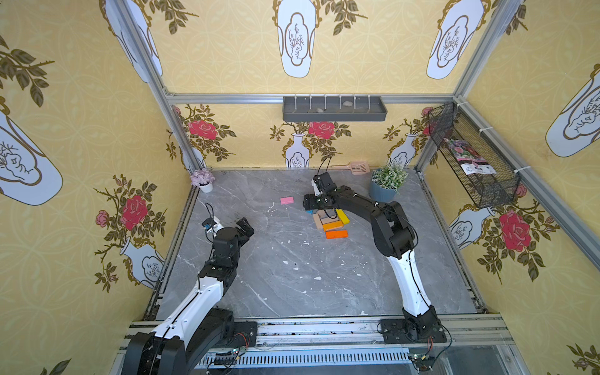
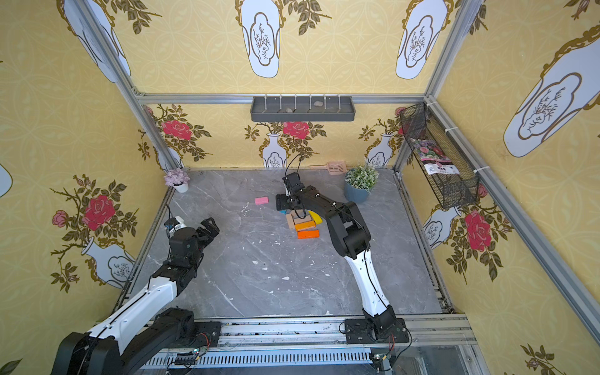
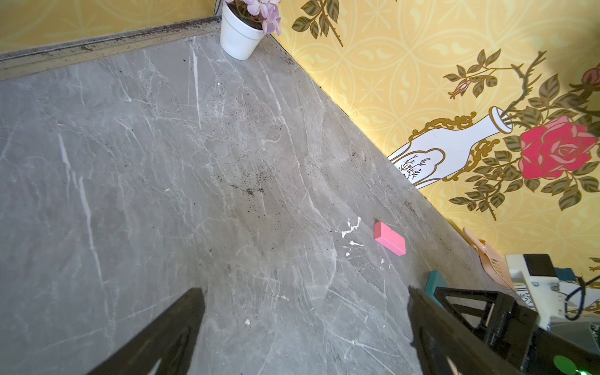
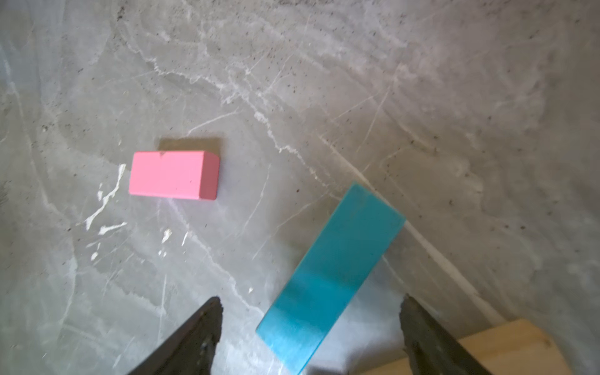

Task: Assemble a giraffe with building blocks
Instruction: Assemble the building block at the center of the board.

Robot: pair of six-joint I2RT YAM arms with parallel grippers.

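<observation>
Up on the far wall hangs a grey tray [image 1: 334, 116] split into compartments, and two small stones [image 1: 347, 104] sit in it, each in its own compartment. On the right wall a black wire basket [image 1: 496, 191] holds a packet [image 1: 467, 156] printed with flowers. Its white label carries dark print too small for me to read. On the table [image 1: 292, 276] a white pot [image 1: 205, 187] of lilac flowers stands in the far left corner. A blue pot [image 1: 381, 193] with a green plant stands far right, and a pink scoop [image 1: 352, 168] lies against the far wall beside it. The building blocks [image 1: 331, 219] lie unassembled. Most are in a loose heap right of the middle, where tan pieces overlap with an orange piece and a yellow block [image 1: 343, 217]. A separate orange block [image 1: 336, 234] lies just on the near side of the heap, and the pink block [image 1: 287, 200] lies alone to its left. The right tool [image 4: 311, 303] hangs over the heap's far left edge, its jaws apart on either side of the blue block [image 4: 331, 276] with a gap showing on both sides. The left tool [image 3: 303, 292] hovers over the left side of the table, spread wide with nothing between.
</observation>
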